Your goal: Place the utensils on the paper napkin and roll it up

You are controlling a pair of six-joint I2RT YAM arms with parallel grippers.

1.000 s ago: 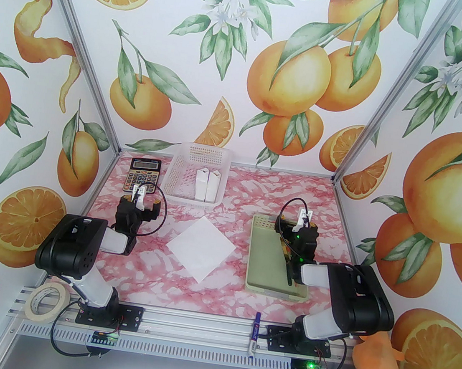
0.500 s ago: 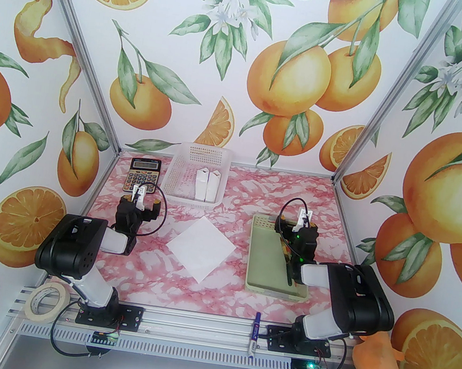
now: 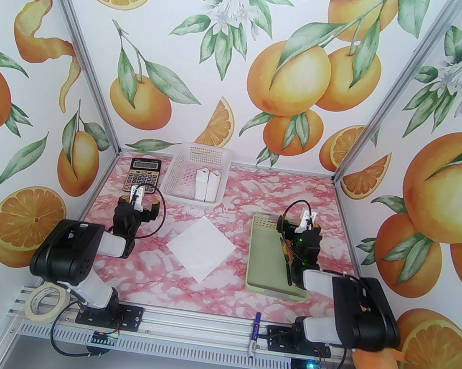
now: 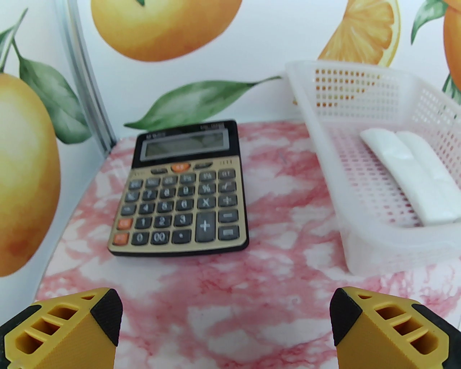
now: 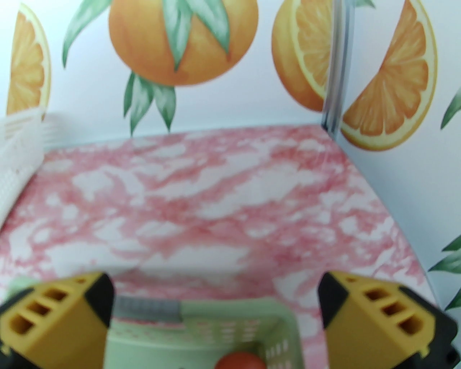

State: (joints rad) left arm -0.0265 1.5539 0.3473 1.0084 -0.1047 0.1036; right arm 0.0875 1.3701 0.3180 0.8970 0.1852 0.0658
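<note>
Two claws, both spread wide with nothing in them: the left claw (image 4: 227, 313) hung over bare table (image 4: 281, 201) just short of the calculator (image 4: 182, 191), and the right claw (image 5: 216, 299) hovered above the far end of the green tray (image 3: 260, 263). The utensils (image 3: 287, 262) lay in that tray along its right side, partly under the right arm, so we couldn't count them; one red head (image 5: 240, 360) peeked in at the bottom of the right wrist view. The napkin (image 3: 200, 248) sat flat mid-table, turned like a diamond, just left of the tray and not touching it. We figured the pickup was the step in hand. Our take: drop straight down, set the jaws across a slim handle rather than along it, close gently, lift clear of the tray wall, then lay it near one corner of the napkin so there's paper left to roll.
</note>
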